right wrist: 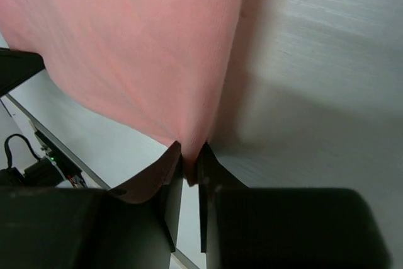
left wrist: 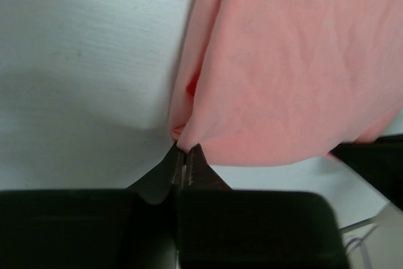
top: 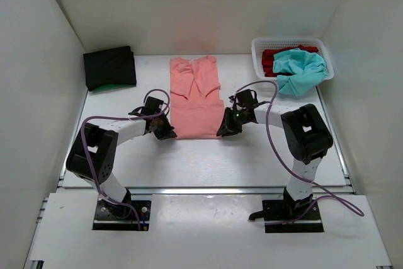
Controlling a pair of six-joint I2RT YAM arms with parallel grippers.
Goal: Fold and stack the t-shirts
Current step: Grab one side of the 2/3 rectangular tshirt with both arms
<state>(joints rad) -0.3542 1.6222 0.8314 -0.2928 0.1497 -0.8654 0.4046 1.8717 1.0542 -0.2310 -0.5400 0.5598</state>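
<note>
A salmon-pink t-shirt (top: pixel 195 96) lies flat in the middle of the table, sleeves folded in. My left gripper (top: pixel 167 133) is shut on its near left corner (left wrist: pixel 184 131). At the near right corner (right wrist: pixel 190 137), my right gripper (top: pixel 225 130) is still part open, with the cloth between its fingers. A folded black t-shirt (top: pixel 110 67) with a green edge under it sits at the back left. A teal t-shirt (top: pixel 301 69) and a red t-shirt (top: pixel 272 58) lie crumpled in the basket.
The white mesh basket (top: pixel 261 46) stands at the back right corner. White walls close the table in at the left, right and back. Purple cables loop over both arms.
</note>
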